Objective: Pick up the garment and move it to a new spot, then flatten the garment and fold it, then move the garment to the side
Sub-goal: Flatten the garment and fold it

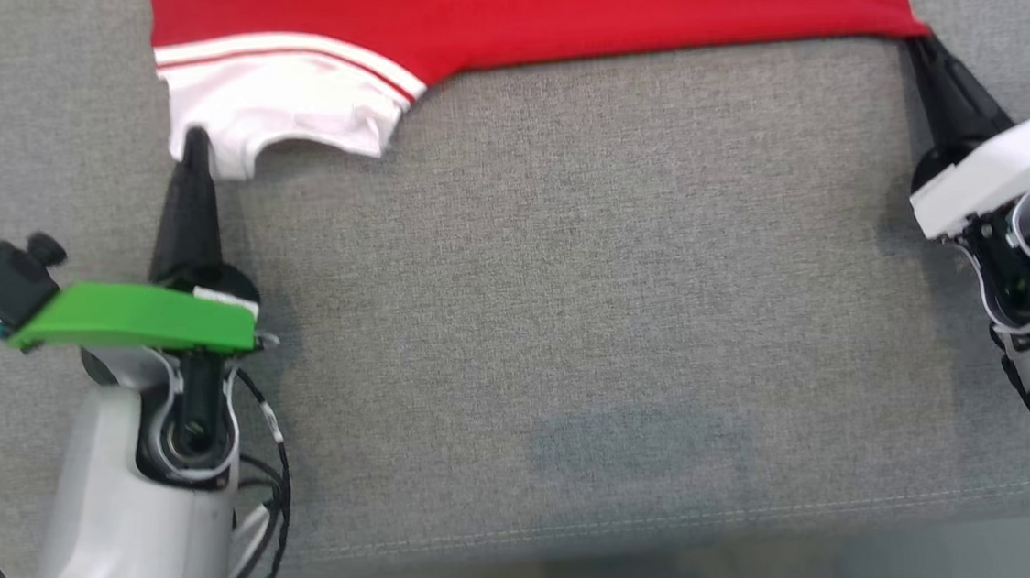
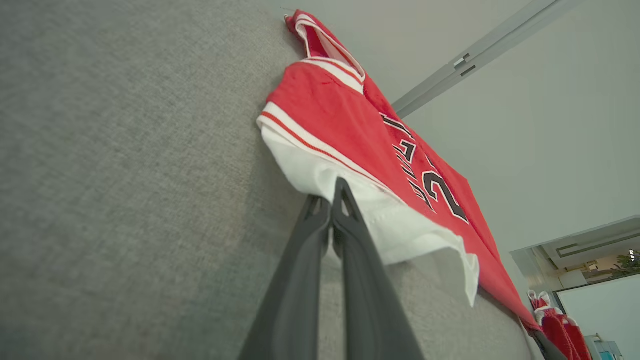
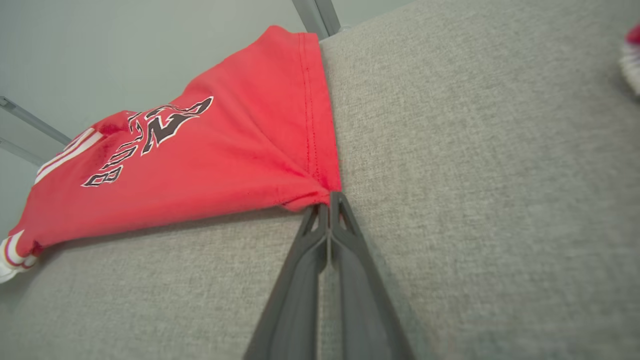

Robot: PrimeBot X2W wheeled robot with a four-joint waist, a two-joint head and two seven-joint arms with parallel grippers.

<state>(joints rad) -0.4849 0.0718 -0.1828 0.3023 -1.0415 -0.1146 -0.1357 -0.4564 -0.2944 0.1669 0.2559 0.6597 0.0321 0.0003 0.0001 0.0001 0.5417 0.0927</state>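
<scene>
The garment (image 1: pixel 530 8) is a red jersey with a white sleeve and black lettering, spread flat across the far part of the grey table. My left gripper (image 1: pixel 194 141) is shut on the edge of the white sleeve (image 2: pixel 345 185) at the jersey's near left corner. At the near right corner my right gripper (image 1: pixel 918 41) is shut on the red hem; the right wrist view shows the two fingers pinching that corner (image 3: pixel 330 197). The left wrist view has the jersey (image 2: pixel 350 120) stretching away from my left gripper (image 2: pixel 330 200).
Grey cloth covers the table (image 1: pixel 571 303), with its front seam near the bottom of the head view. Another red and white cloth item (image 2: pixel 557 325) lies beyond the jersey's far end, also at the right wrist view's edge (image 3: pixel 631 55). A pale wall stands behind.
</scene>
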